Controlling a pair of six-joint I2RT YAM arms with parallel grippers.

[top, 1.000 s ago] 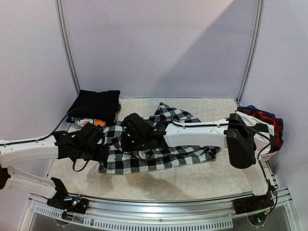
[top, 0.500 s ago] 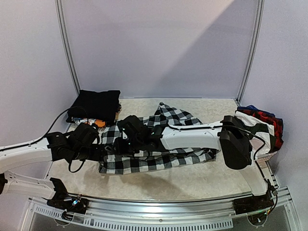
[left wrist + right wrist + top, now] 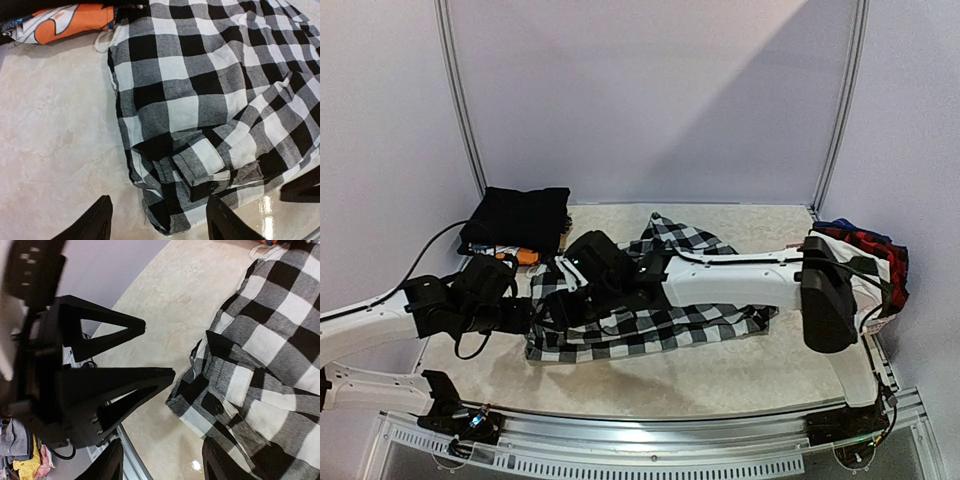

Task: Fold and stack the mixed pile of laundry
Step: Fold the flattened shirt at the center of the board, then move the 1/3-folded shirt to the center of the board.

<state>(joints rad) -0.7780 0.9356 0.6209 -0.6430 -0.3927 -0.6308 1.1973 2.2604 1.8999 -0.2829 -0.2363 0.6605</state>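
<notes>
Marbled beige table (image 3: pixel 720 385), lilac walls (image 3: pixel 650 100) behind. Spread rumpled across its middle, black-and-white checked shirt (image 3: pixel 640 340), buttoned cuff at the near-left corner. Just over that corner, left gripper (image 3: pixel 159 212), fingers wide apart, gripping nothing; facing it, right gripper (image 3: pixel 162 457), also parted and empty. Farther left, orange printed piece (image 3: pixel 70 20) at the near edge of folded black garment (image 3: pixel 520 218); at the right edge, red plaid heap (image 3: pixel 865 250).

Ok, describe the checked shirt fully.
The checked shirt is woven cloth in black, white and grey squares, lying rumpled on the table. A cuff with a dark button is folded over one corner. The left gripper and right gripper hover open by that corner, not gripping it. An orange printed piece touches another corner.
</notes>
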